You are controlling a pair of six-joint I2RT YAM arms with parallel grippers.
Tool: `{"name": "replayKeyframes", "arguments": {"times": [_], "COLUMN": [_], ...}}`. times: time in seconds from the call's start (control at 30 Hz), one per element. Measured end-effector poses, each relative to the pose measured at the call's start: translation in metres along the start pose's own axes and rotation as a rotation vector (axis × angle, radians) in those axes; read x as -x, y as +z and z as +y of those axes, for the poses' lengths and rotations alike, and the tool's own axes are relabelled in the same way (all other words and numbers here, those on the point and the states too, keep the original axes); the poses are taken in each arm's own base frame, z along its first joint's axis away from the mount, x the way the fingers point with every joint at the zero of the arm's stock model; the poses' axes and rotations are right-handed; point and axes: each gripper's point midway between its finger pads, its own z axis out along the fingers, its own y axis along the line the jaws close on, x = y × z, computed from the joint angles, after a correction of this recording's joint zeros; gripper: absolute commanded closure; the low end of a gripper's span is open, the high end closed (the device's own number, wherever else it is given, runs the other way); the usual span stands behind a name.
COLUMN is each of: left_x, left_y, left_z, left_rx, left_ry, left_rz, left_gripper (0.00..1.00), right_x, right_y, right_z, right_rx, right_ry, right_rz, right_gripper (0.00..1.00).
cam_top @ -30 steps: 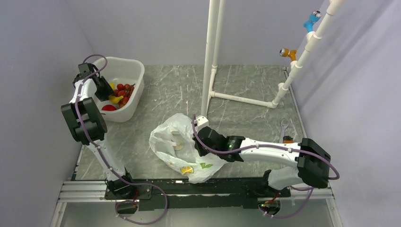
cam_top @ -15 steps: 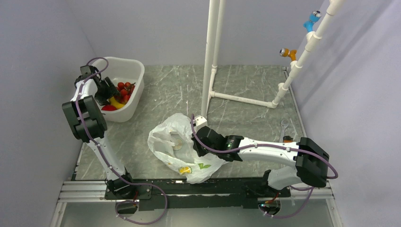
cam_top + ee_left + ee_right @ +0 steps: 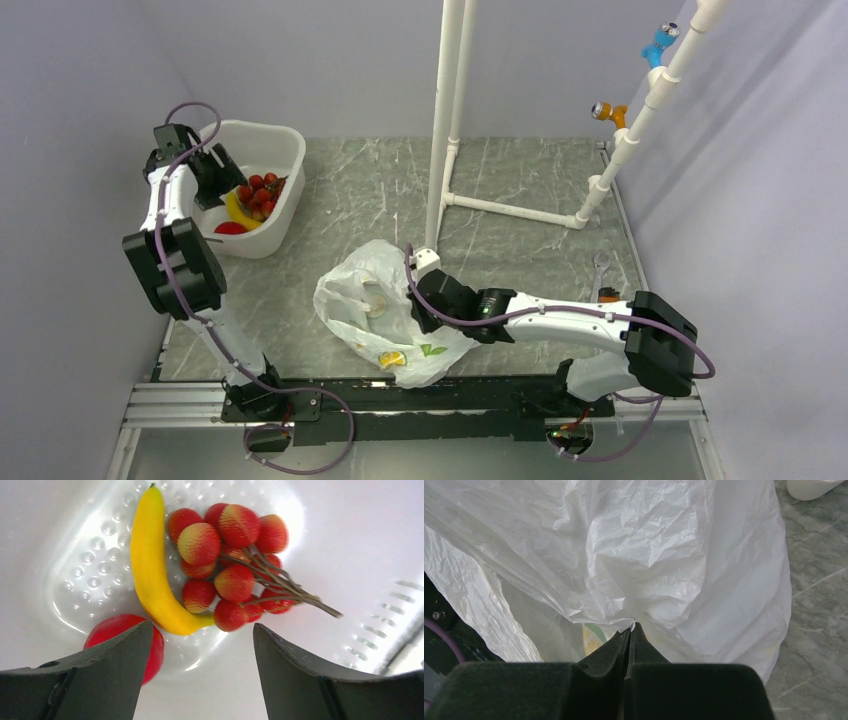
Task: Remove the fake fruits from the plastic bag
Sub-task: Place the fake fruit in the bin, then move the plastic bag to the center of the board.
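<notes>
The fake fruits lie in the white tub [image 3: 287,150] at the back left: a cluster of small red balls [image 3: 227,555], a yellow banana [image 3: 150,565] and a larger red round fruit [image 3: 125,642]. They also show in the top view [image 3: 250,198]. My left gripper [image 3: 202,635] is open and empty, held above the fruits in the tub [image 3: 350,540]. The plastic bag [image 3: 375,310] lies crumpled at the front middle of the table. My right gripper [image 3: 630,629] is shut on a fold of the plastic bag [image 3: 664,555].
A white PVC pipe frame [image 3: 450,110] stands at the back middle, with blue and orange fittings on its slanted right pipe [image 3: 655,80]. The marbled table top [image 3: 520,250] ends at grey walls on both sides.
My left gripper has drawn back and up from the fruits, towards the tub's left rim. The banana now lies fully visible in the tub. The right arm and the bag have barely moved.
</notes>
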Motion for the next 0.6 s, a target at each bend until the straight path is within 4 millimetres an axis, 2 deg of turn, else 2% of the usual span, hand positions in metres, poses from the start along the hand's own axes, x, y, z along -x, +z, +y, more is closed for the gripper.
{"name": "replayKeyframes", "arguments": {"times": [0.23, 0.3, 0.43, 0.6], "left_x": [0.017, 0.017, 0.007, -0.007], "left_y": [-0.058, -0.071, -0.092, -0.112], "left_z": [-0.03, -0.041, -0.064, -0.088], "left_rx": [-0.074, -0.094, -0.13, -0.168], "left_ry": [0.047, 0.069, 0.128, 0.209], "left_rz": [-0.139, -0.171, -0.213, -0.265], "left_gripper": [0.21, 0.21, 0.21, 0.21], "right_x": [0.007, 0.018, 0.056, 0.089], "right_y": [-0.01, -0.019, -0.042, -0.055], "right_z": [-0.001, 0.002, 0.009, 0.021], "right_rx": [0.004, 0.012, 0.038, 0.064], "right_ry": [-0.014, -0.021, -0.033, -0.055], "right_rz": [-0.017, -0.045, -0.154, -0.23], "right_gripper": [1.0, 1.0, 1.0, 1.0]}}
